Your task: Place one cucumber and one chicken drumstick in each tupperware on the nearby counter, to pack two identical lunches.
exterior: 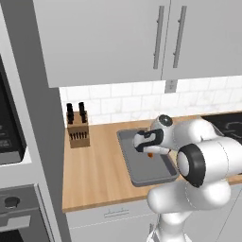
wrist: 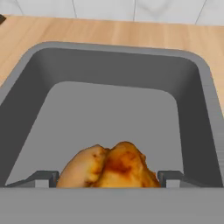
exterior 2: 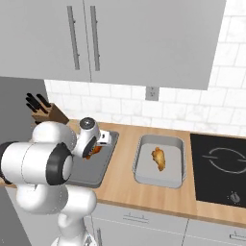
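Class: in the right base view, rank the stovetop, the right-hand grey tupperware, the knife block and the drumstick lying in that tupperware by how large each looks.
1. Stovetop, though cut off by the picture's edge.
2. Right-hand tupperware.
3. Knife block, partly hidden behind the arm, so its full size is unsure.
4. Drumstick, clearly smallest.

Light was even and soft across all three views, with no single source to pick out. Shadows were faint: no darker band sat under the wall cabinets [exterior: 142, 38] on the tiled backsplash [exterior 2: 192, 110], but the inner walls of the tupperware [wrist: 131, 65] read darker than its floor. The white robot arm [exterior: 208, 160] carried smooth shading without hard glare. Edges were slightly soft and blocky throughout, perhaps from low resolution. The chicken drumstick [wrist: 109, 168] close to the hand camera looked smeared in texture.
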